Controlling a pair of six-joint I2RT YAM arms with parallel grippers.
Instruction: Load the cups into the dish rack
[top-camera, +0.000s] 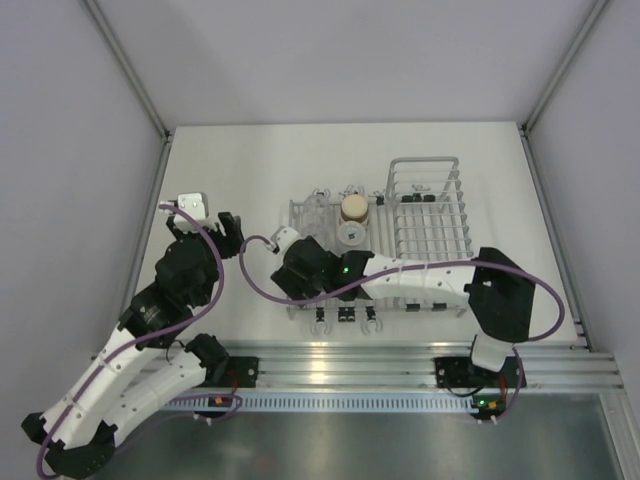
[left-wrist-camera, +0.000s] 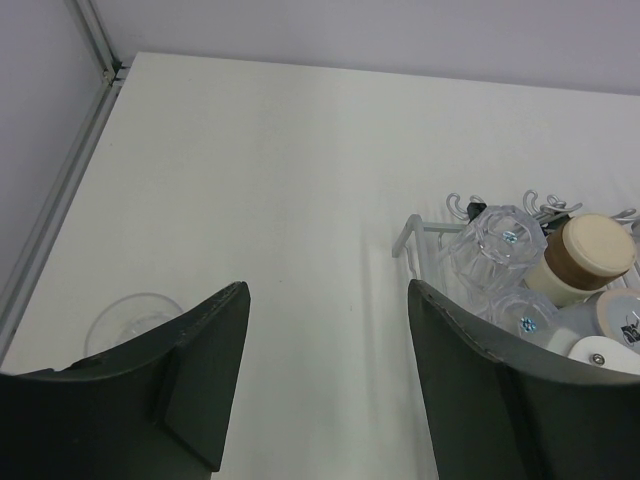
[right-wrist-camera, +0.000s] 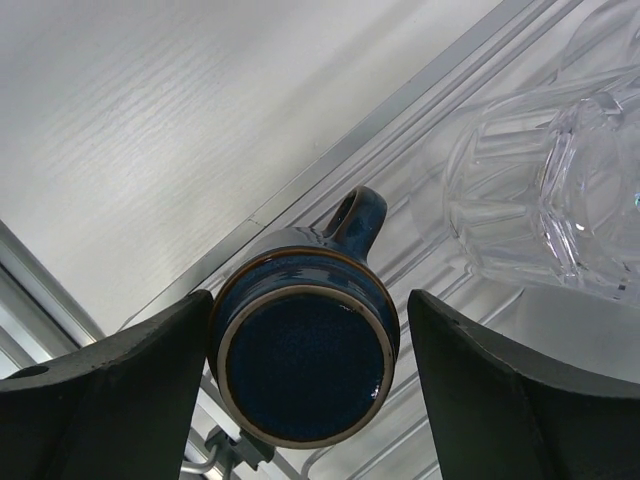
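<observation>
The dark blue mug (right-wrist-camera: 305, 360) sits bottom-up on the bars of the silver dish rack (right-wrist-camera: 440, 100), near its edge. My right gripper (right-wrist-camera: 308, 300) is open around the mug; the left finger is close against it and the right finger stands apart. In the top view the right gripper (top-camera: 297, 272) covers the mug. On the rack's flat section (top-camera: 300, 215) are a clear cup (top-camera: 318, 208), the tan-and-brown cup (top-camera: 353, 207) and the pale blue cup (top-camera: 352, 233). My left gripper (left-wrist-camera: 328, 285) is open and empty over the bare table, left of the rack.
The taller wire basket section (top-camera: 425, 165) is at the rack's right. A clear round rim (left-wrist-camera: 130, 320) shows on the table beside my left finger. A second clear glass (left-wrist-camera: 522, 312) lies in the rack. Walls enclose the table left, right and back.
</observation>
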